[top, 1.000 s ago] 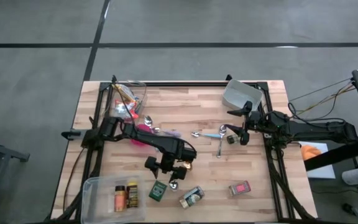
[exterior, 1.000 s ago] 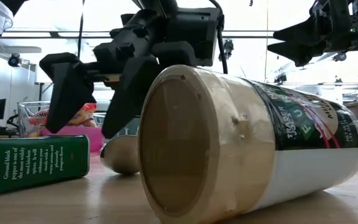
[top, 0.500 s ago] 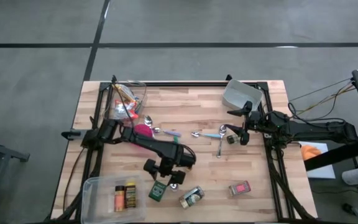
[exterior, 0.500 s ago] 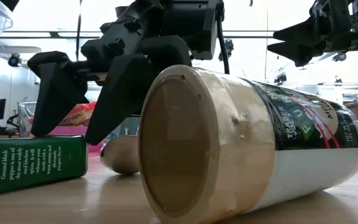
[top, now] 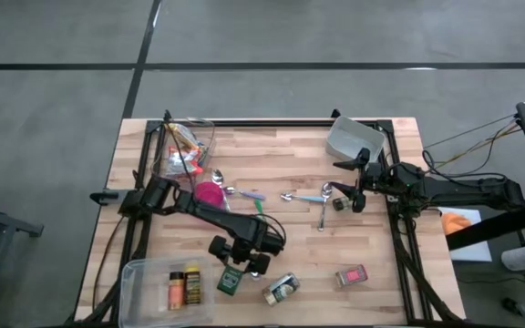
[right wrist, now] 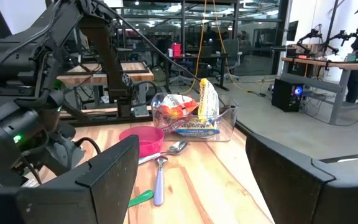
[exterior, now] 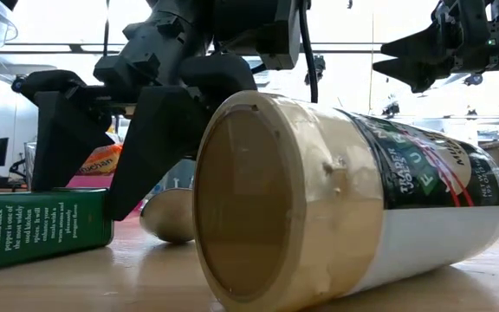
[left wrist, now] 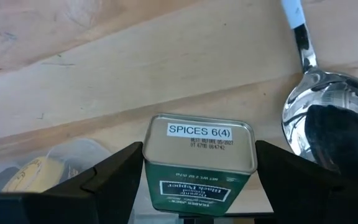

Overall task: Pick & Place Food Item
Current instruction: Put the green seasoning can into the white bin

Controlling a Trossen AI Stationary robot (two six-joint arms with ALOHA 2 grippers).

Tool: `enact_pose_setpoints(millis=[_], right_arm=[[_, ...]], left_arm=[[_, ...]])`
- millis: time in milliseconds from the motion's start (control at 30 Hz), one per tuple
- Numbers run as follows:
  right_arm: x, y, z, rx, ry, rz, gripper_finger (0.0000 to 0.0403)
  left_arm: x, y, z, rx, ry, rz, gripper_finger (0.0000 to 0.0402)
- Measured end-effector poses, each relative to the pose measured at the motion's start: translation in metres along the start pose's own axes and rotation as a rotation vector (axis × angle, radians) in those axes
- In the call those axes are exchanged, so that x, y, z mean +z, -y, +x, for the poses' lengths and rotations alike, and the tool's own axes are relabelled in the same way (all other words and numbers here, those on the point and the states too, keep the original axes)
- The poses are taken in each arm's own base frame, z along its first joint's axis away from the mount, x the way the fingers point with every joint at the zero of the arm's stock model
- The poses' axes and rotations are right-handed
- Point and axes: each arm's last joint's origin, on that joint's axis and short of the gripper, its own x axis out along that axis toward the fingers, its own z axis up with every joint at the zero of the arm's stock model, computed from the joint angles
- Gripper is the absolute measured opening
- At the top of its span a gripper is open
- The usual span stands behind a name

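The left gripper (top: 241,261) points down near the table's front edge, fingers wide apart (the green tin between them touched). The right gripper (top: 344,185) waits level, open, by the right edge.

A green pepper tin (left wrist: 199,158) lies on the wooden tabletop (left wrist: 104,68) between the left gripper's (left wrist: 194,180) spread fingers (left wrist: 114,180); a metal spoon (left wrist: 322,106) lies beside it.

Bare table (top: 290,155) lies open beyond the green pepper tin (left wrist: 197,165); a spoon (left wrist: 328,115) crowds one side, a clear bin (top: 135,282) the other.
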Motion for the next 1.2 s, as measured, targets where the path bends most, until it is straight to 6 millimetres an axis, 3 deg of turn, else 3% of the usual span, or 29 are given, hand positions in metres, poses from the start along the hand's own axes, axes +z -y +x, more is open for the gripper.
enact_pose_setpoints(millis=[467, 933, 1200], right_arm=[[0.0, 0.0, 0.0, 0.0, 0.001, 0.0, 0.029], [0.0, 0.0, 0.0, 0.0, 0.0, 0.0, 0.029], [0.0, 0.0, 0.0, 0.0, 0.001, 0.0, 0.029]], left_arm=[[0.004, -0.003, 0.018, -0.03, -0.048, -0.023, 0.0301], [0.007, -0.002, 0.018, -0.04, -0.054, -0.024, 0.0296], [0.022, -0.002, 0.009, -0.068, -0.055, -0.028, 0.0294]])
